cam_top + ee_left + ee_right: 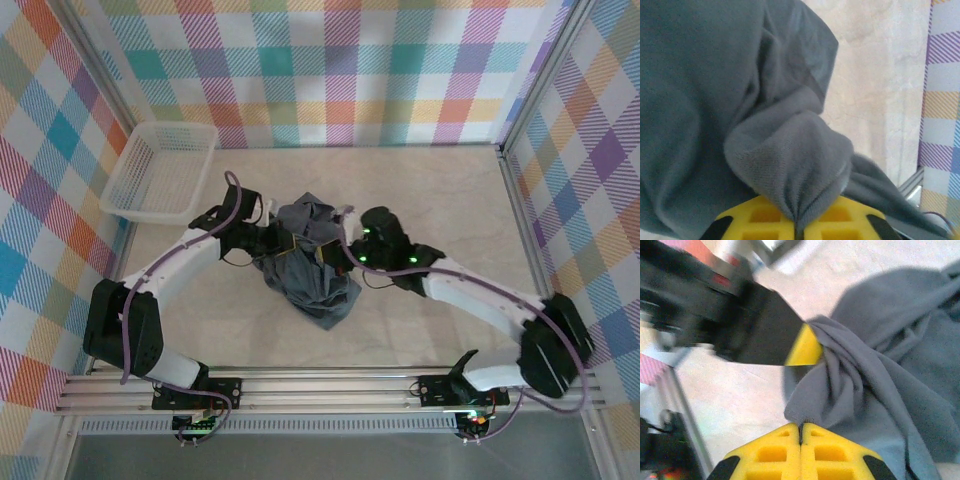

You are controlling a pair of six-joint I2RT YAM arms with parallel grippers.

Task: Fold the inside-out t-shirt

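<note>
Fingers of the left gripper (797, 231) pinch a bunched bit of the inside-out t-shirt (315, 285) between their yellow pads. The right gripper (801, 430) has its yellow fingers pressed tight together. Their tips touch a fold of the same cloth, but I cannot tell if any cloth is caught there. The two grippers are close together at the far part of the shirt. The blue-grey shirt lies in a wrinkled heap in the middle of the table (440, 190). A white basket (170, 128) sits well apart, at the far left corner.
</note>
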